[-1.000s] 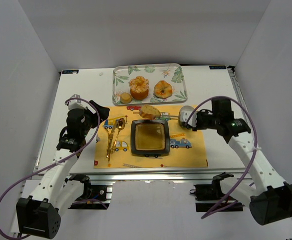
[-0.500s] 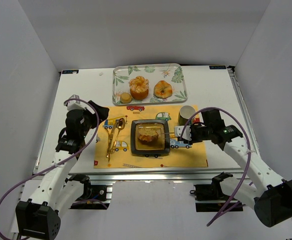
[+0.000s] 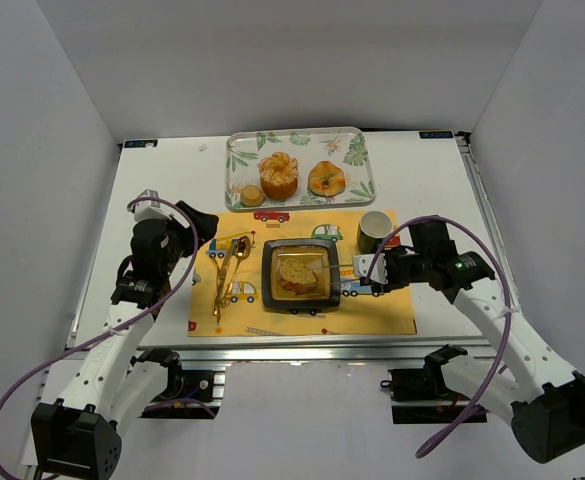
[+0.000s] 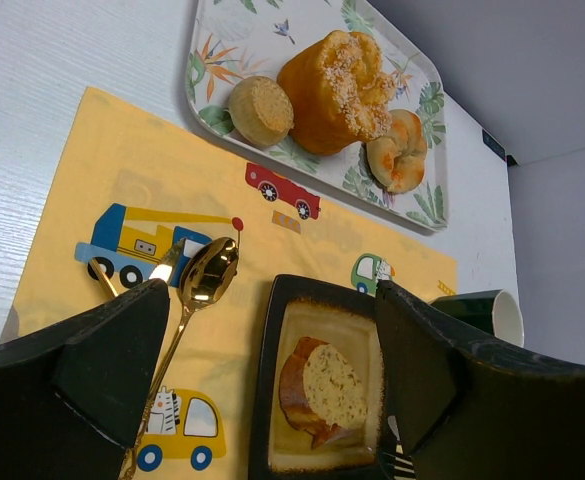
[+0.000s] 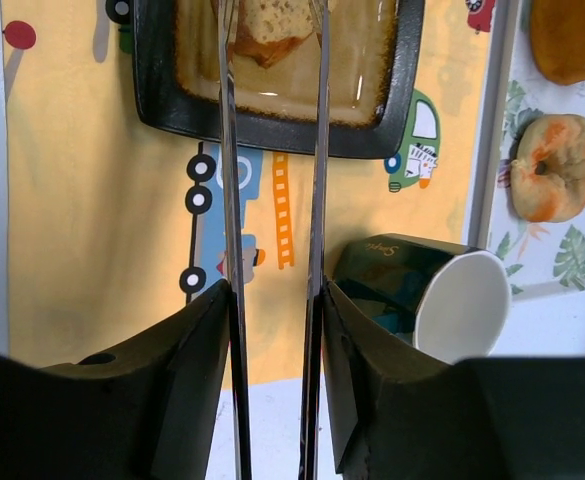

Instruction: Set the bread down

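The bread slice (image 3: 297, 271) lies in the dark square plate (image 3: 267, 276) on the yellow placemat. My right gripper (image 3: 368, 270) is shut on metal tongs (image 3: 344, 267) that reach left over the plate's right rim. In the right wrist view the two tong arms (image 5: 226, 200) flank the bread (image 5: 270, 20) in the plate (image 5: 272, 125); I cannot tell whether they still pinch it. My right gripper's jaws (image 5: 272, 300) press the tongs. My left gripper (image 3: 200, 225) is open and empty left of the mat. Its view (image 4: 272, 300) shows the bread (image 4: 327, 390) in the plate (image 4: 268, 400).
A leaf-patterned tray (image 3: 292, 133) at the back holds several pastries. A dark green mug (image 3: 374, 230) stands on the mat just right of the plate, close to the tongs (image 5: 442, 300). Gold cutlery (image 3: 230, 268) lies on the mat's left part (image 4: 207, 275).
My right gripper has carried the bread in the tongs from the mat's far edge down and toward me; the bread now lies in the plate. The left arm has not moved.
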`<state>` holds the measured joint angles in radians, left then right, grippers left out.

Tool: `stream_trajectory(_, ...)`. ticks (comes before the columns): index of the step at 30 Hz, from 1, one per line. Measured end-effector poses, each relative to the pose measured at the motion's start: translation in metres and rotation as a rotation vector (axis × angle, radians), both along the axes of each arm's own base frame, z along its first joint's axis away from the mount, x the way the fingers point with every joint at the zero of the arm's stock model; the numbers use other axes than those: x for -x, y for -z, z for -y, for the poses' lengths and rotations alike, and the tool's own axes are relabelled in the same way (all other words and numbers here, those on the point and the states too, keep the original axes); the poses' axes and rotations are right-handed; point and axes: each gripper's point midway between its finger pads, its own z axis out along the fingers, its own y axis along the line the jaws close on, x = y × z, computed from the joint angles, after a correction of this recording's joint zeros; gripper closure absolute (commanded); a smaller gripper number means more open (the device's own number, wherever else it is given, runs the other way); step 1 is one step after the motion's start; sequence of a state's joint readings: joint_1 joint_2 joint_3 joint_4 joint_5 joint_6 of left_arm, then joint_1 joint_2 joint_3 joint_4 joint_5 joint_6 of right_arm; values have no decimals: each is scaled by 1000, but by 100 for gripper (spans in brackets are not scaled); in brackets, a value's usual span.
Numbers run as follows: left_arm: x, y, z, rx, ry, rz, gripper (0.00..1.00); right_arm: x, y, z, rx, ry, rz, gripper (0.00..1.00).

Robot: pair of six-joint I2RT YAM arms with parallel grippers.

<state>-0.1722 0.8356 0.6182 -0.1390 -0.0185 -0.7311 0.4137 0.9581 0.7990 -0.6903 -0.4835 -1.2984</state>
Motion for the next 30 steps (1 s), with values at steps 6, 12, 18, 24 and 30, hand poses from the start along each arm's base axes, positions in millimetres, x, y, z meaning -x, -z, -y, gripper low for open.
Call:
stream_trajectory(6,0,0,0,3,0,1,8,-2,-15,-2,-31,26,4,58)
stream_trajectory(12,-2,0,1,4,0,3,8,-55,-70,-24,-164,191,-54,66)
stream_trajectory(18,-3,2,1,2,0,-4,8,-151,-106,-25,-303,435,-138,68)
stream_trajectory(24,-5,-1,1,5,0,9,8,-252,-79,11,-368,707,-308,67)
stream_trajectory(30,-6,-4,1,10,-1,22,8,-272,-3,52,-317,906,-513,65)
